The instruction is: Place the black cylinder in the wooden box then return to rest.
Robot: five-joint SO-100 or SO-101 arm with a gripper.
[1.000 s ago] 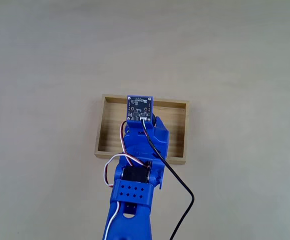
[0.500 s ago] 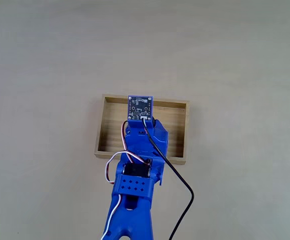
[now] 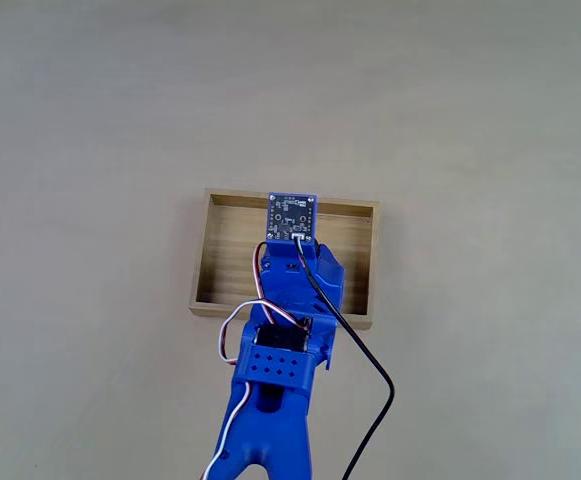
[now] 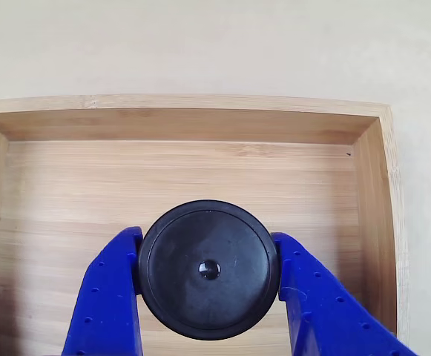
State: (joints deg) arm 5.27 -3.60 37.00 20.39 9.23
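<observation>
Release is the step in hand, as I judge it: the blue two-finger gripper [image 4: 209,271] is clamped on the small matte black cylinder [image 4: 208,268], one blue finger [image 4: 107,297] pressed to its left side and the other to its right in the other view, and the cylinder hangs over the floor of the shallow light-wood box [image 4: 185,119]. In that view it sits inside the walls, roughly midway between left and right and toward the near part of the floor. Whether its base already touches the wood cannot be told from here.

To do this well, the arm should lower until the base meets the floor, or nearly so, before the fingers part. They should open evenly on both sides, so neither drags the cylinder sideways. The lift away should be straight up, clear of the low walls.

The cylinder's round top with its tiny centre dimple faces the camera, so its short axis stands upright, square to the box floor; it shows no tilt.

In the fixed view the blue robot arm [image 3: 270,400] reaches from the near edge over the box [image 3: 355,212], its square circuit board [image 3: 292,217] above the far wall, on a pale table [image 3: 90,120].
</observation>
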